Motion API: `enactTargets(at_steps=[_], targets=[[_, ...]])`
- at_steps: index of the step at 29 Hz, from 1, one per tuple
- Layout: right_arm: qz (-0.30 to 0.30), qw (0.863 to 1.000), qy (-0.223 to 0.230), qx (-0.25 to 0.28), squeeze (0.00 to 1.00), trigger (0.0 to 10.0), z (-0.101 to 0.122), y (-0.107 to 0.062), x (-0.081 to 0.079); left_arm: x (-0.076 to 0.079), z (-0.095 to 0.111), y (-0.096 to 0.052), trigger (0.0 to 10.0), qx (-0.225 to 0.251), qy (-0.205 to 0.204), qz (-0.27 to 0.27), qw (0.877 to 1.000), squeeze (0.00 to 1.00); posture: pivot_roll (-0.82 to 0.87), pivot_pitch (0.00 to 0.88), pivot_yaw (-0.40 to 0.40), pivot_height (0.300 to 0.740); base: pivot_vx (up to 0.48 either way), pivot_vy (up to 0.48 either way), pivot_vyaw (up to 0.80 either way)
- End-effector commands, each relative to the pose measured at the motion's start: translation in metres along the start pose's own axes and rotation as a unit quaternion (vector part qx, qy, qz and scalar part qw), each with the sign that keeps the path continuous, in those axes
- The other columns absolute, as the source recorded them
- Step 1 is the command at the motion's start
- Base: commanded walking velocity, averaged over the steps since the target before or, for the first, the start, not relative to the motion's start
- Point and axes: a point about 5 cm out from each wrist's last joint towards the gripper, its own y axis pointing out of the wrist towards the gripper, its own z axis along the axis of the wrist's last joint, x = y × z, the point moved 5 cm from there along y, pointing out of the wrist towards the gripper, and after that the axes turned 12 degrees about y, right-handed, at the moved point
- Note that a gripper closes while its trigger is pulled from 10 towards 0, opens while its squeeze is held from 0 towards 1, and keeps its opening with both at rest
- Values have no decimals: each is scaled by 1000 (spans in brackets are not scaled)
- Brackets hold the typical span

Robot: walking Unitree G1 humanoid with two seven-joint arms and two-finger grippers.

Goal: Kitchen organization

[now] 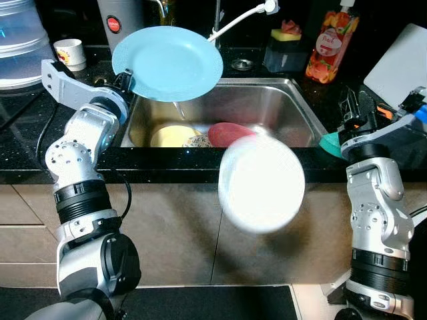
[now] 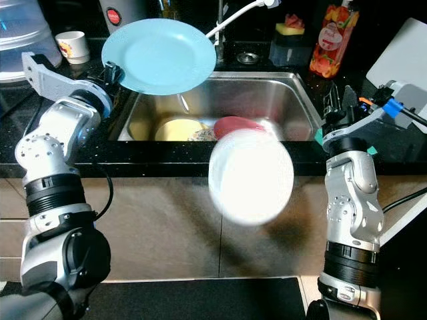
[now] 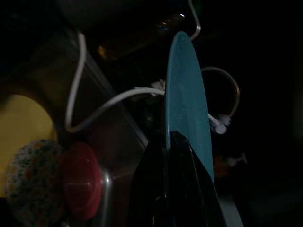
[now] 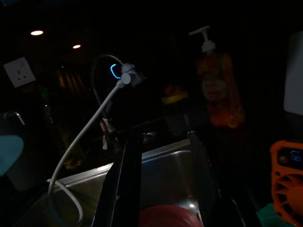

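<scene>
Left claw (image 1: 128, 85) clamped on light blue plate (image 1: 168, 62) above steel sink (image 1: 293, 107), blurred white plate (image 1: 261, 183) airborne before black worktop (image 1: 20, 143), right claw (image 4: 163, 161) spread wide, empty

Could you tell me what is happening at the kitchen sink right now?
The robot stands at the stainless steel sink. Its left gripper is shut on the rim of a round light blue plate, holding it up above the sink's left side. A blurred white round dish shows in front of the counter edge; what supports it cannot be told. The right gripper is open above the sink's right edge, holding nothing. A yellow plate and a red bowl lie in the basin.
</scene>
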Motion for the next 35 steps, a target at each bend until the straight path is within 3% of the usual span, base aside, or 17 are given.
enactTargets(at_steps=[1, 9, 13, 16, 19, 26, 28, 30, 31, 32, 33, 35], targets=[[0, 1000, 5, 2, 0, 10000, 0, 1, -1, -12, 1, 0, 10000, 2, 9, 27, 1000, 0, 45, 16, 11, 740, 0, 0, 0], [4, 1000, 8, 2, 0, 10000, 0, 2, -3, -24, -6, 8, 10000, -14, 19, 57, 998, 0, 44, 11, 6, 740, 0, 0, 0], [6, 1000, 7, 2, 0, 10000, 0, 4, -4, -34, -10, 21, 10000, -35, 84, 92, 992, 0, 48, 10, 2, 740, 0, 0, 0], [14, 1000, 1, 3, 0, 10000, 0, 5, -8, -27, -5, 35, 10000, -21, 139, 88, 986, 0, 46, 10, 0, 740, 0, 0, 0], [15, 1000, -6, 6, 0, 10000, 2, 3, -10, -36, -11, 40, 10000, -48, 257, 115, 958, 0, 30, 18, 6, 740, 0, 0, 0], [14, 1000, -12, 9, 0, 10000, 4, 0, -9, -39, -17, 42, 10000, -54, 310, 92, 945, 0, 22, 24, 11, 740, 0, 0, 0], [14, 1000, -11, 12, 0, 10000, 5, 0, -9, -46, -14, 42, 10000, -46, 327, 103, 938, 0, 19, 25, 11, 740, 0, 0, 0], [14, 1000, -9, 13, 0, 10000, 6, 0, -9, -45, -12, 43, 10000, -32, 314, 94, 944, 0, 19, 25, 10, 740, 0, 0, 0], [17, 1000, -7, 15, 0, 10000, 6, 0, -11, -34, -5, 44, 10000, -2, 289, 66, 955, 1000, 19, 25, 10, 740, 0, 0, 0], [17, 1000, -7, 15, 0, 10000, 6, 0, -11, -34, -5, 44, 10000, -2, 289, 66, 955, 1000, 19, 25, 10, 740, 0, 0, 0], [22, 1000, -4, 17, 0, 10000, 6, 0, -13, -19, 14, 45, 10000, 56, 251, 29, 966, 1000, 19, 25, 10, 740, 0, 0, 0], [24, 1000, -3, 18, 0, 10000, 7, 0, -14, -14, 23, 45, 10000, 80, 238, 20, 968, 1000, 19, 25, 10, 740, 0, 0, 0]])
